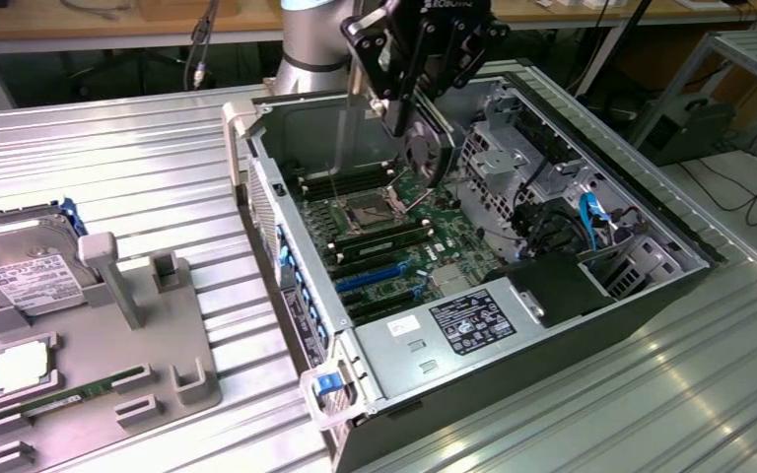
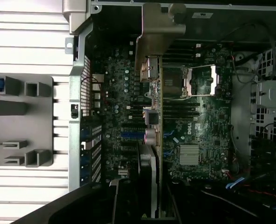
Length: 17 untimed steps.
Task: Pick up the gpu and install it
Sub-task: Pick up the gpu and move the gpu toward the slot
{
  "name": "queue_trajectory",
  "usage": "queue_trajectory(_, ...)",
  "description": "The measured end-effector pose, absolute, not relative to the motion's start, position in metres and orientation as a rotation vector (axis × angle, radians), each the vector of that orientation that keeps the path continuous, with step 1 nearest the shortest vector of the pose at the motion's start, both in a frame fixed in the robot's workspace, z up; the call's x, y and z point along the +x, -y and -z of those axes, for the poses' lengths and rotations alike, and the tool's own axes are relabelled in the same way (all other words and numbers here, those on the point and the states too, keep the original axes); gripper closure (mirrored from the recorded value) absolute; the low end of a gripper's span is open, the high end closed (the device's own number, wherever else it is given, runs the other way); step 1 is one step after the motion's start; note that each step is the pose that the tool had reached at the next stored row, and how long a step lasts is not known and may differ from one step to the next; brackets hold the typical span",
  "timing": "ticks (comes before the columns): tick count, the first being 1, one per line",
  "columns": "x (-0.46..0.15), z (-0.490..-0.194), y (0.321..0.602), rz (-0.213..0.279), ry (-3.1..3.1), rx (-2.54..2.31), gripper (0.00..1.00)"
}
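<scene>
The gpu (image 1: 424,148), a dark card with a round fan on its face, hangs on edge above the open computer case (image 1: 263,187). My gripper (image 1: 412,110) is shut on its upper part. In the wrist view the gpu (image 2: 155,135) appears edge-on, its silvery metal end bracket (image 2: 159,32) pointing toward the case's rear wall, and my gripper (image 2: 149,207) holds it from the near end. The card hovers over the motherboard (image 1: 398,246), above the processor socket (image 1: 368,214) and clear of the blue expansion slots (image 1: 372,278).
A grey parts fixture (image 1: 155,340) lies on the exterior view's left, holding a hard drive (image 1: 24,274), a processor chip (image 1: 21,367) and a green memory stick (image 1: 90,390). Inside the case are a labelled silver box (image 1: 473,325), blue cables (image 1: 589,212) and drive cages (image 1: 504,148).
</scene>
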<state>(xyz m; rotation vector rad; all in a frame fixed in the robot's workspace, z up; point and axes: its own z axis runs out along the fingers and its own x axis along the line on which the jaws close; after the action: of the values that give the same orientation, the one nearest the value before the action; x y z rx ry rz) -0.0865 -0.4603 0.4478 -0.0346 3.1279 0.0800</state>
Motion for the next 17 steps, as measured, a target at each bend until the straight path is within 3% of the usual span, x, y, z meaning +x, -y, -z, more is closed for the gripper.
queue_trajectory(17, -0.055, -0.447, 0.46, -0.08, -3.128, -0.035, 0.72)
